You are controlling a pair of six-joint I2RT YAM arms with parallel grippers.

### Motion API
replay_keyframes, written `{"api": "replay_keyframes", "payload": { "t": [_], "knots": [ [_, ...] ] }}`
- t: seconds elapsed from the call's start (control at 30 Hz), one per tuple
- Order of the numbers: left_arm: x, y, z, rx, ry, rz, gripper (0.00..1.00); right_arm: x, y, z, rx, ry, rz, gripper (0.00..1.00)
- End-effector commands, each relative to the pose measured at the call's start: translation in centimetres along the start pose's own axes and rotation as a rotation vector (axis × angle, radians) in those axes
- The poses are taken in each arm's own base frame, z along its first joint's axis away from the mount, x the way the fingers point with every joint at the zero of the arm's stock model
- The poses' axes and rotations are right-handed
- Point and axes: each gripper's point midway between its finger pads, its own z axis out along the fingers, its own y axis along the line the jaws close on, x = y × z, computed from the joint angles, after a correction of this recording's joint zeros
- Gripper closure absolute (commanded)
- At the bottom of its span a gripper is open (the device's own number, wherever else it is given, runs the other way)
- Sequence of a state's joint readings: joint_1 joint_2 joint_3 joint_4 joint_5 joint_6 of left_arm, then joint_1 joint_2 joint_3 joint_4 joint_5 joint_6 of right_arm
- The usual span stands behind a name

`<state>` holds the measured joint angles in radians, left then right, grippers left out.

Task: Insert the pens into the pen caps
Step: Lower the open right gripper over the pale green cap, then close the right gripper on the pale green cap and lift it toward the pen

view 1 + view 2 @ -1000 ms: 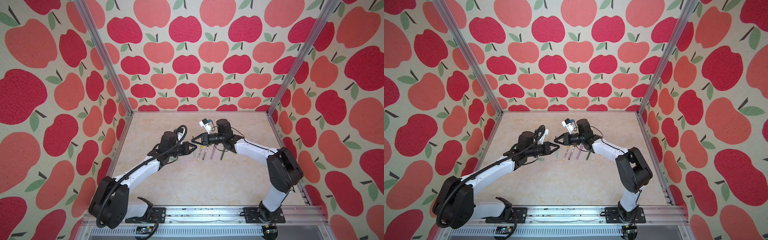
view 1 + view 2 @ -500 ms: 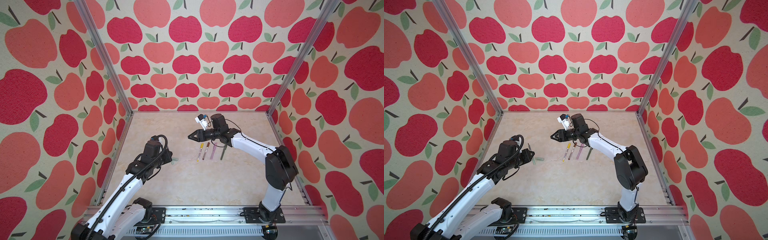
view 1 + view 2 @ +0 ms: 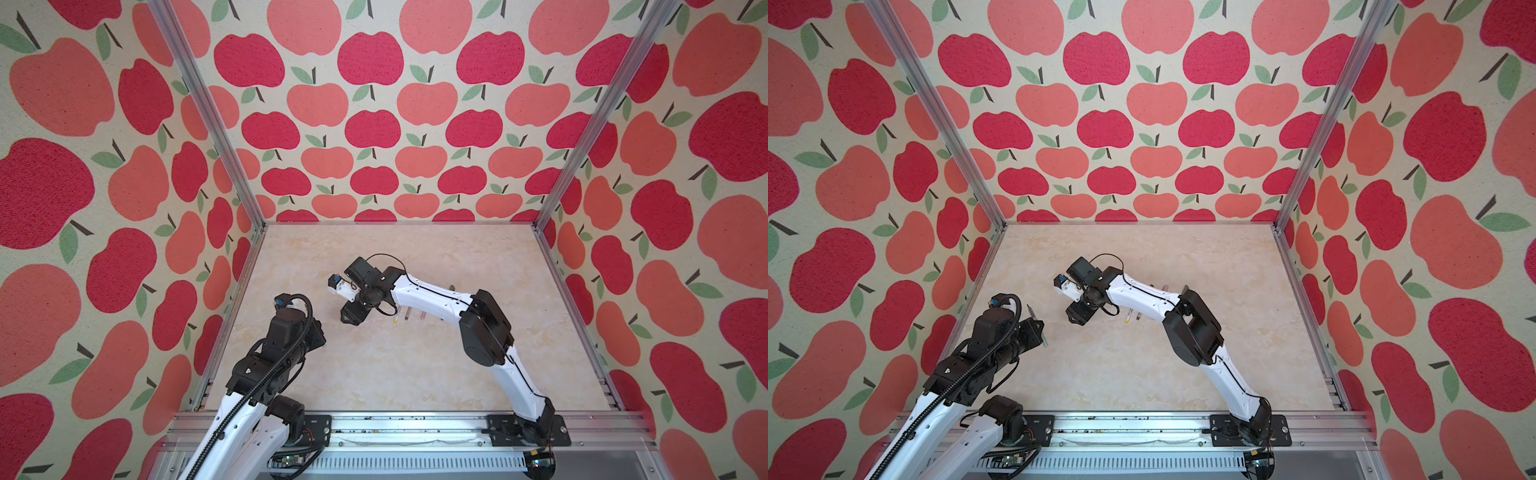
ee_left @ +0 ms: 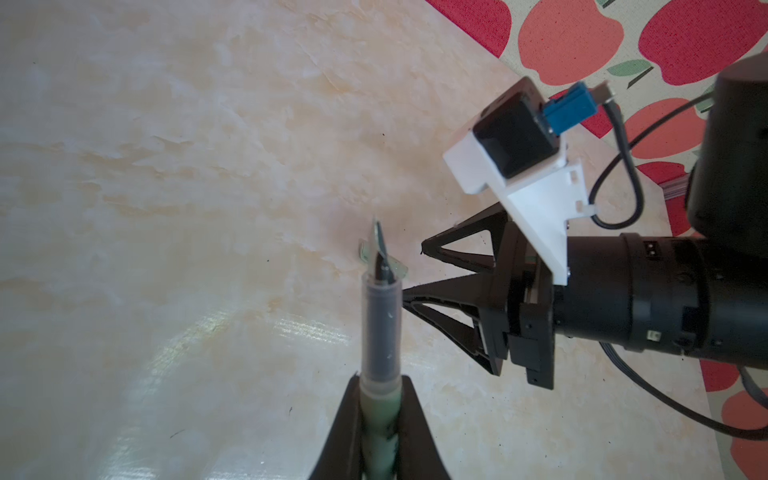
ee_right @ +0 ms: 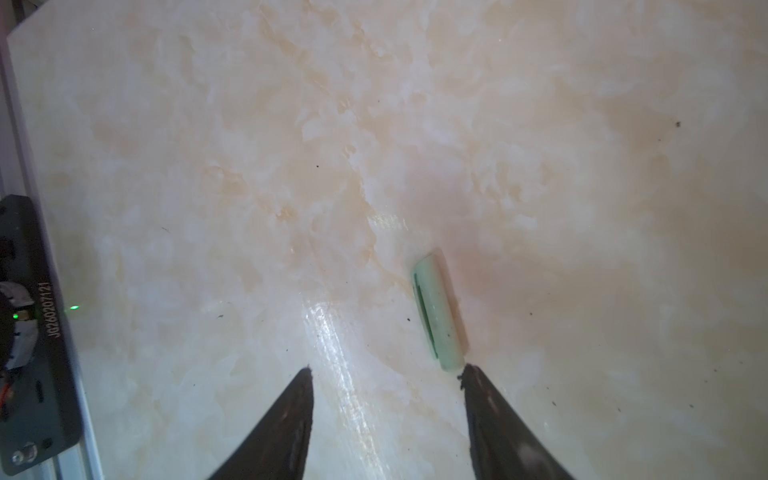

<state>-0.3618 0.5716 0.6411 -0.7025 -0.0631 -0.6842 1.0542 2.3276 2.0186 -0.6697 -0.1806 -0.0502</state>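
L gripper (image 4: 380, 378) clamped on sage pen (image 4: 380, 328), tip fwd. R gripper (image 5: 386, 370) open, empty, nearer to cap (image 5: 436, 311). Cap flat on surface (image 5: 249, 166), near end by one R jaw tip, off-centre. Long axis approx along R reach. Judgement: R needs sideways shift to straddle.

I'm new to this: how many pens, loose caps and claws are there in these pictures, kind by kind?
Pens: 5 (a pale green pen held in the left claw; four pen ends poking out from under the right arm)
Loose caps: 1 (a light green cap, lying flat)
Claws: 2 (the left one and the right claw)
Total: 8
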Motion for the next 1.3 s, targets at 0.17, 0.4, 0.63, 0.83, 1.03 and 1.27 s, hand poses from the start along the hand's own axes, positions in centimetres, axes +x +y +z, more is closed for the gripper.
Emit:
{"api": "replay_keyframes", "payload": {
  "t": [0.17,0.4,0.63,0.83,1.03,1.27],
  "knots": [
    [0.3,0.5,0.8,-0.011,-0.009,-0.015,1.00,1.2,-2.1,3.2,0.115,0.125,-0.087,0.38],
    [0.4,0.5,0.9,-0.005,-0.013,-0.029,1.00,2.2,-2.3,4.9,0.114,0.164,-0.083,0.47],
    [0.3,0.1,1.3,0.006,-0.005,-0.036,1.00,2.6,-2.1,4.4,0.163,0.165,-0.116,0.47],
    [0.0,-0.3,1.6,0.008,0.004,-0.028,1.00,3.4,-1.0,4.7,0.110,0.171,-0.101,0.55],
    [-0.1,-0.3,1.4,0.006,0.001,-0.027,1.00,3.8,-0.7,5.1,0.090,0.176,-0.088,0.73],
    [-0.2,-0.4,1.4,0.006,0.002,-0.026,1.00,2.6,-0.9,3.4,0.080,0.107,-0.043,0.84]
  ]
}}
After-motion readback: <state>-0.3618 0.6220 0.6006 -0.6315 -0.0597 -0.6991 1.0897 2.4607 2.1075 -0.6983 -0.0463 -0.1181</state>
